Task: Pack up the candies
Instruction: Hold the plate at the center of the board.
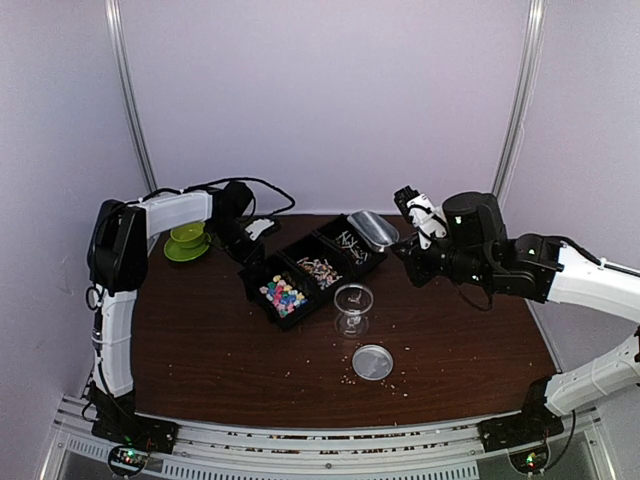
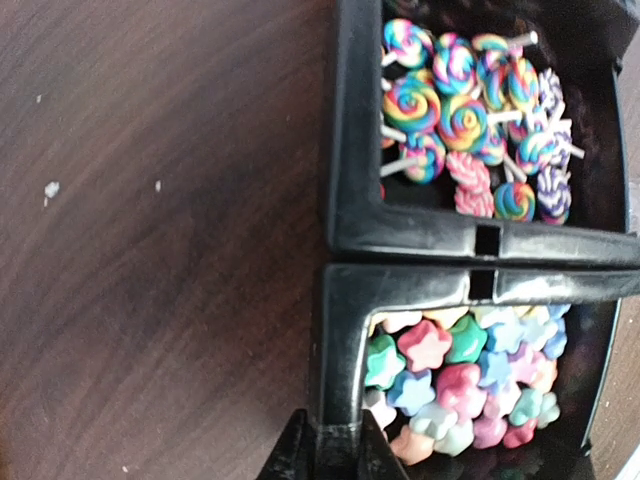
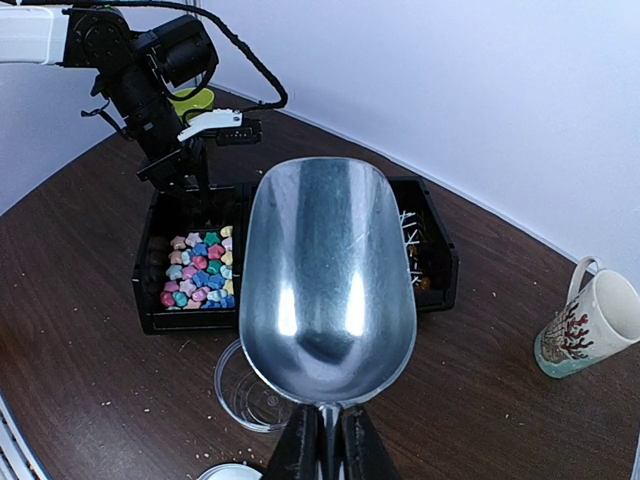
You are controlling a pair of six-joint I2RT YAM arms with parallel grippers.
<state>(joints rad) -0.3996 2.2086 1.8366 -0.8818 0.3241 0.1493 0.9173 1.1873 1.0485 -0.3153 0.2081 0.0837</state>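
**A:** Entry, biggest first. Dark wooden table (image 1: 220, 350), with an arm bolted at each near corner.

**B:** Left one?

**A:** It reaches to the back left. The left gripper (image 2: 335, 458) is closed over the corner wall of the end bin (image 2: 345, 330), with one finger outside it and one inside.

**B:** Right one?

**A:** The right gripper (image 3: 327, 445) is pinched tight on the handle of a metal scoop (image 3: 325, 270). The scoop is held in the air by the far end of the row, bowl facing up.

**B:** Row?

**A:** Three black bins side by side, running diagonally across mid-table. The end bin is the one nearest the arms.

**B:** Smaller items?

**A:** A patterned mug (image 3: 590, 325) stands well to the right of the bins. A green cup and saucer (image 1: 187, 240) sit at the back left. A clear cup (image 1: 353, 300) stands upright just in front of the bins. A round lid (image 1: 372, 361) lies flat, nearer the arms than the cup.

**B:** Candies?

**A:** All in the bins. The star candies (image 2: 460, 370), pink, blue, green and yellow, fill the end bin. The swirl lollipops (image 2: 460, 110) lie heaped in the middle bin (image 2: 350, 150). The far one's contents have white sticks. Pale crumbs (image 2: 50, 188) are scattered over the wood.
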